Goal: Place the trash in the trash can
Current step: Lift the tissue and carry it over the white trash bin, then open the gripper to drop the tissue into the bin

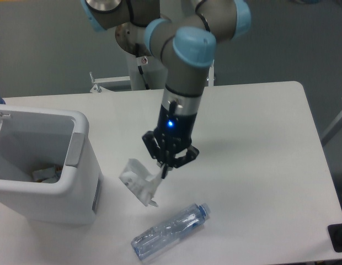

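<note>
The tool [163, 168] pinches one edge of the crumpled paper wad [139, 180], dangling above the tabletop [259, 165] beside the trash can [49, 165]. The thin grip suggests a smooth carry, releasing only once clear of the rim. The water bottle [170, 230] waits nearby.

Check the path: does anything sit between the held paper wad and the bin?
Nothing visible does. The gripper holds the paper wad above the table, and only bare tabletop separates it from the bin. The bottle lies nearer the camera, off that line.
</note>
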### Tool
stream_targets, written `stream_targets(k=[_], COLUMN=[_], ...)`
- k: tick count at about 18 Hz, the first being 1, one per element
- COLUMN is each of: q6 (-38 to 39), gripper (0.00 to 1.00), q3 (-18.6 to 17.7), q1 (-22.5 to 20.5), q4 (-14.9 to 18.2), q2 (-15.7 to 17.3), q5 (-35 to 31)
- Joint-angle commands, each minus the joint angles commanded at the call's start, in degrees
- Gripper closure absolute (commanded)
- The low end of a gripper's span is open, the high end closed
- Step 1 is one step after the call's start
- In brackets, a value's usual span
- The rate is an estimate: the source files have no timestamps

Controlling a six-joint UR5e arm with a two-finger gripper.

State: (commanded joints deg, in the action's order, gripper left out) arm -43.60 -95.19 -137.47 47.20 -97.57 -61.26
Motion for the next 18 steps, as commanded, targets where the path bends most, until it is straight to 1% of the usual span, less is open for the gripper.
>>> stream_targets(k=[3, 5, 11, 12, 13, 14, 15, 16, 17, 18], q6=[1.14, 1.5, 1.5, 1.5, 1.41, 1.41, 1.41, 1.24, 0.97, 0.71], gripper=[1.0, 1.0, 1.0, 0.96, 0.91, 0.76, 0.63, 0.43, 0.34, 0.16], q3=[-0.09, -0.09, -0.17, -0.26, -0.26, -0.26, -0.26, -0.26, -0.35, -0.52], q1=[2.99, 4.48, 9.14, 9.84, 10.03, 10.46, 11.16, 11.43, 11.43, 11.43], q4=[0.09, 0.09, 0.0, 0.0, 0.09, 0.0, 0.0, 0.0, 0.0, -0.09], q2=[2.72, 3.96, 5.45, 5.72, 5.72, 5.72, 5.72, 5.63, 5.55, 5.46], q5=[0.09, 0.09, 0.71, 0.62, 0.7, 0.71, 0.71, 0.71, 0.62, 0.62])
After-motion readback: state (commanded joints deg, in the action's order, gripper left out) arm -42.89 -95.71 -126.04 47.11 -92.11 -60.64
